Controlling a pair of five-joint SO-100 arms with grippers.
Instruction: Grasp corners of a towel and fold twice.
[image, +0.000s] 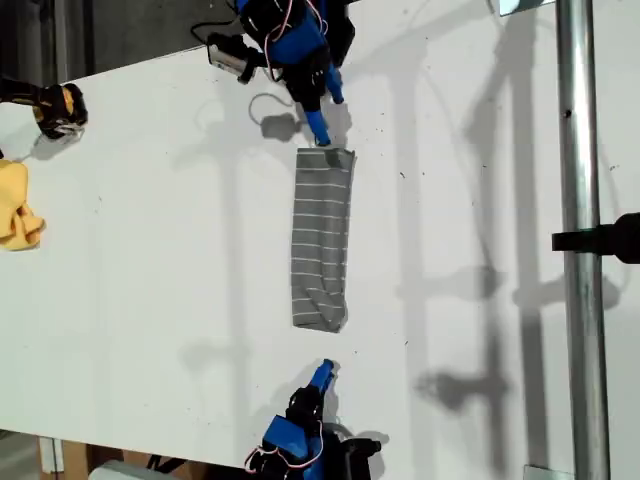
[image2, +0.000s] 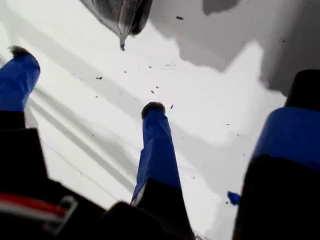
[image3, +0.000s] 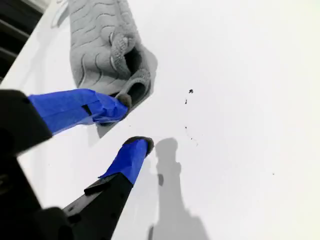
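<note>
The towel (image: 322, 238), grey with thin white stripes, lies folded into a narrow strip in the middle of the white table (image: 150, 300). My second gripper (image: 329, 120) is at the strip's end nearest the exterior view's top. It is open, and both fingertips are clear of the bunched end of the towel (image3: 105, 45) with nothing between the jaws (image3: 132, 124). My first gripper (image: 323, 374) hovers partly open a short way off the strip's opposite end. Its wrist view shows the fingers over bare table, with a pointed towel corner (image2: 121, 37) further off.
A small yellow cloth (image: 18, 205) lies at the exterior view's left edge, with a black and yellow object (image: 55, 108) above it. A metal pole (image: 580, 250) with a black clamp (image: 600, 240) runs down the exterior view's right side.
</note>
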